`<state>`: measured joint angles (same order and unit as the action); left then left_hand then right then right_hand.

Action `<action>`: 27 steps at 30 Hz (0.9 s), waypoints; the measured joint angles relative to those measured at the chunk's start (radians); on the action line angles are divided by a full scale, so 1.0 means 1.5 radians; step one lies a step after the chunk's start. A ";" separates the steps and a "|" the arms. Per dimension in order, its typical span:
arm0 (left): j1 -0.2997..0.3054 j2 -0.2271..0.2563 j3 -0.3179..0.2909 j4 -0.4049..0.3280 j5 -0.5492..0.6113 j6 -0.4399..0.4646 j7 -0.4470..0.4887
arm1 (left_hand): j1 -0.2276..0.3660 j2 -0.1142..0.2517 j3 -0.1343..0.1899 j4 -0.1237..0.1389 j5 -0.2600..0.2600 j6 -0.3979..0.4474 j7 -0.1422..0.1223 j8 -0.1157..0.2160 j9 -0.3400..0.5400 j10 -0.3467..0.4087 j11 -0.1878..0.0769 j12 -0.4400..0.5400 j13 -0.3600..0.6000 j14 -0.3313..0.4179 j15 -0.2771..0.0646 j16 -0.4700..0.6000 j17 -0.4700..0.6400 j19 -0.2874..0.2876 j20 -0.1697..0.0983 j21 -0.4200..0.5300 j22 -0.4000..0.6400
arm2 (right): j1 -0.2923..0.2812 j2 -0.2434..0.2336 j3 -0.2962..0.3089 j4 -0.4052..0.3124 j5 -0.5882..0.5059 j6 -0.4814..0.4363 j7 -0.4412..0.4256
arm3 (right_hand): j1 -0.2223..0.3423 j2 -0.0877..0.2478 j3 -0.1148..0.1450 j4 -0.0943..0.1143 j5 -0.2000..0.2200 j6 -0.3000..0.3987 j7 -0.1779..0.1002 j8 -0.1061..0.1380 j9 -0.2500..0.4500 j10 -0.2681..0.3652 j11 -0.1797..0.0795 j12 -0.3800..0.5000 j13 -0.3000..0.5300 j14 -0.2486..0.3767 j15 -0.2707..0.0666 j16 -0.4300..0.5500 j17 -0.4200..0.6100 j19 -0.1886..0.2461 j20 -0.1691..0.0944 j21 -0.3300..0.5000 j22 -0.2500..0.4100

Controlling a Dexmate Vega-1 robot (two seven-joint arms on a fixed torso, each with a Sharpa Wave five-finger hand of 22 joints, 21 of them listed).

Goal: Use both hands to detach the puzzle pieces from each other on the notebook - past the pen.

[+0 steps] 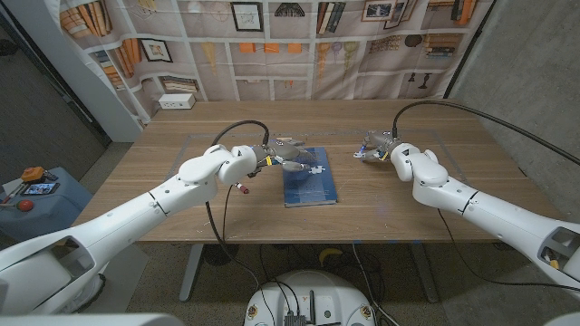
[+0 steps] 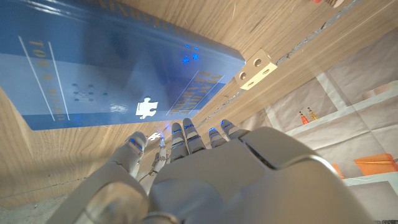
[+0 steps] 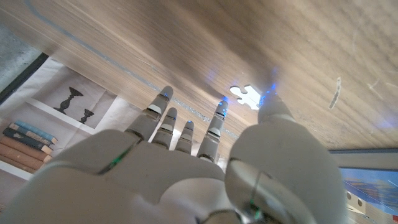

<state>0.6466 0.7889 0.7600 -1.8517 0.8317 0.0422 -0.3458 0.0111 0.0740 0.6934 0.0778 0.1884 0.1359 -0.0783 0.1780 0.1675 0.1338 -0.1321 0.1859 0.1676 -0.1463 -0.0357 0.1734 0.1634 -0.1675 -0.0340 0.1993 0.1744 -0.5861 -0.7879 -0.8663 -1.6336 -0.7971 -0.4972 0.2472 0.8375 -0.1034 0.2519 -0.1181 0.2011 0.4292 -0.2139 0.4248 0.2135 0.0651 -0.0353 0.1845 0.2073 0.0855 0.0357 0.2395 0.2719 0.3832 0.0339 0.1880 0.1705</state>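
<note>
— Wooden table [image 1: 181, 145], blue notebook [image 1: 308, 188] in the middle. Are the pieces apart?

— Looks so. The left hand [image 1: 283, 156] hovers at the notebook's ten o'clock corner, fingers loose, holding nothing. The right hand [image 1: 374, 149] is out at two o'clock, spread and empty.

— And the pieces?

— One white piece [image 1: 314, 169] lies on the cover. The other piece [image 3: 246, 96] is on bare wood by the right thumb tip. I'd lift both hands straight up, no dragging.

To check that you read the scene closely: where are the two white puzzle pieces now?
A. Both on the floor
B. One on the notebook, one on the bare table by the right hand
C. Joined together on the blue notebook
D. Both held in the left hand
B: one puzzle piece lies on the blue notebook, and the other piece lies on the bare wooden table at the right hand.
</note>
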 measured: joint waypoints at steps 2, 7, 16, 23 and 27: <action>0.001 0.000 -0.001 -0.001 -0.001 0.007 0.006 | 0.000 0.000 0.001 -0.002 0.000 0.000 0.000 0.000 0.000 0.000 0.000 0.000 0.000 0.004 0.002 0.000 0.000 0.000 0.000 0.001 0.000 | 0.002 -0.002 0.000 -0.002 0.000 0.000 0.003 | -0.018 0.000 -0.007 0.003 0.001 -0.011 0.004 -0.006 0.001 -0.006 0.002 0.000 0.000 -0.006 0.004 -0.001 0.000 -0.006 0.001 0.000 0.000; 0.003 0.000 -0.004 -0.001 -0.009 0.022 0.016 | 0.000 0.000 0.001 -0.002 0.000 -0.002 -0.002 0.000 0.000 0.000 0.000 0.000 0.000 0.006 -0.001 0.000 0.000 0.000 0.000 0.005 0.000 | 0.005 -0.005 -0.001 -0.005 0.002 0.000 0.008 | -0.057 -0.010 -0.023 0.015 0.014 -0.043 0.014 -0.024 0.002 -0.025 0.011 0.000 0.000 -0.017 0.014 -0.008 0.000 -0.015 0.006 0.000 0.000; 0.025 0.003 -0.025 -0.007 -0.035 0.053 0.044 | 0.000 0.000 0.001 -0.001 0.000 -0.003 -0.003 0.000 0.000 0.000 0.000 0.000 0.000 0.008 0.001 0.000 0.000 0.000 0.000 0.005 -0.002 | 0.007 -0.014 0.005 -0.012 0.019 0.010 0.032 | -0.099 -0.020 -0.042 0.025 0.030 -0.094 0.032 -0.047 0.002 -0.041 0.020 0.000 0.000 -0.036 0.019 -0.015 0.000 -0.036 0.007 0.000 0.000; 0.040 0.003 -0.040 -0.008 -0.067 0.074 0.076 | 0.000 0.000 0.002 -0.006 0.000 -0.009 -0.009 0.000 0.000 -0.005 0.000 0.000 0.000 0.011 -0.001 0.000 0.000 0.000 0.000 0.005 -0.002 | -0.004 -0.023 0.024 -0.022 0.041 0.021 0.022 | -0.118 -0.017 -0.051 0.030 0.037 -0.109 0.033 -0.059 0.001 -0.041 0.020 0.003 0.000 -0.039 0.023 -0.015 0.000 -0.039 0.011 0.000 0.000; 0.049 0.003 -0.048 -0.008 -0.086 0.086 0.095 | 0.000 0.000 0.001 -0.007 0.000 -0.010 -0.010 0.000 0.000 -0.006 0.001 0.000 0.000 0.011 -0.001 0.000 0.000 0.000 0.000 0.005 -0.002 | -0.013 -0.027 0.037 -0.027 0.057 0.029 0.004 | -0.122 -0.012 -0.050 0.034 0.040 -0.113 0.029 -0.059 0.000 -0.036 0.015 0.007 0.000 -0.036 0.020 -0.015 0.000 -0.039 0.011 0.000 0.000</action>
<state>0.7196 0.7935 0.6882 -1.8633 0.7023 0.1706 -0.2035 0.0111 0.0740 0.6954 0.0669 0.1885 0.1213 -0.0930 0.1779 0.1675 0.1244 -0.1302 0.1859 0.1677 -0.1301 -0.0375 0.1734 0.1635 -0.1675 -0.0340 0.2072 0.1721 -0.6053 -0.8281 -0.8112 -1.6738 -0.7116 -0.4535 0.2534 0.6538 -0.1220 0.1770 -0.0668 0.2612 0.2601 -0.1700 0.3360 0.2136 0.0109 -0.0131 0.1952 0.2070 0.0310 0.0652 0.2164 0.2717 0.3244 0.0501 0.1881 0.1703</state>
